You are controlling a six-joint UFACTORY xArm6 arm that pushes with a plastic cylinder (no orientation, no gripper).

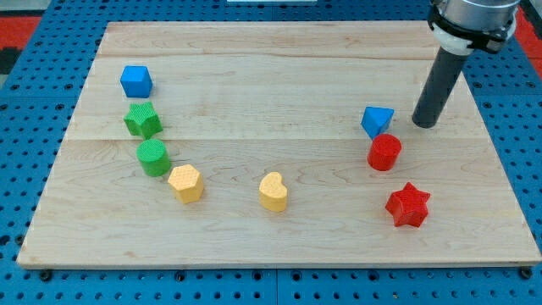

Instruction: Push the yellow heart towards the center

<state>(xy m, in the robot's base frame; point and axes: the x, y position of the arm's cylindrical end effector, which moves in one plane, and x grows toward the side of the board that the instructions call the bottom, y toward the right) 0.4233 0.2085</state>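
The yellow heart [273,191] lies on the wooden board [279,68], a little below its middle. My tip [424,124] stands at the view's right, far from the heart. It is just right of the blue triangle [377,120] and above-right of the red cylinder [384,152], apart from both. The rod rises toward the view's top right corner.
A red star [408,204] lies at the lower right. At the left stand a blue cube [135,81], a green star [143,119], a green cylinder [154,158] and a yellow hexagon [185,182]. Blue pegboard surrounds the board.
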